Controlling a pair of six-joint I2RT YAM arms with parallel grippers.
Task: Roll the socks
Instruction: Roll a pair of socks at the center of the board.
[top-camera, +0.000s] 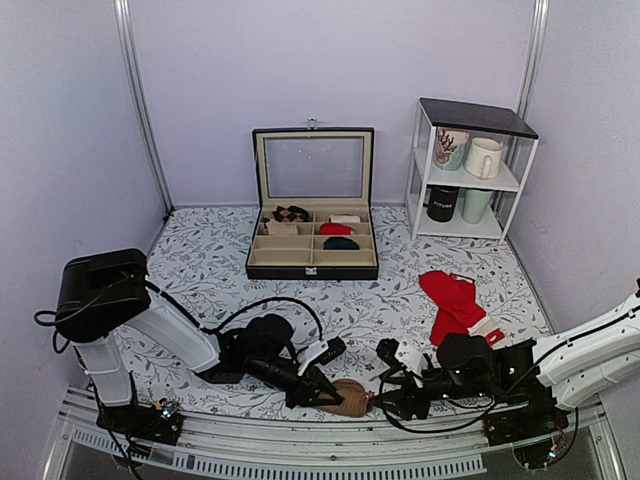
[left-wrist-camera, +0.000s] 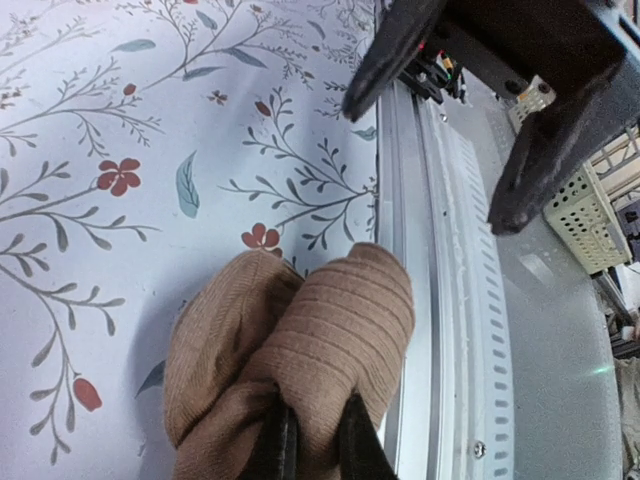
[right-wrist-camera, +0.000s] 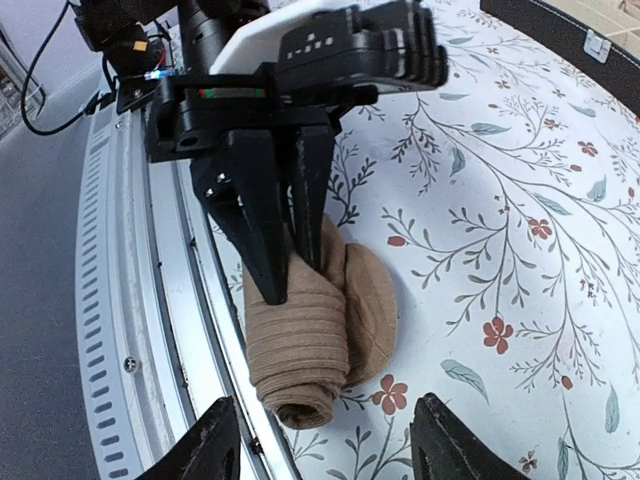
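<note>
Where floral tablecloth (top-camera: 400, 300) meets grooved metal rail (right-wrist-camera: 190, 330), the tan ribbed knit sock roll (right-wrist-camera: 310, 330) lies along that edge, pinched by the left gripper (right-wrist-camera: 292, 272), coiled end toward the spread right gripper (left-wrist-camera: 432, 160); open cloth beyond

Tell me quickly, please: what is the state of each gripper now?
Left gripper: closed, holding the tan-brown ribbed knit sock roll.
Right gripper: open, holding nothing, its jaws apart in front of that roll.
</note>
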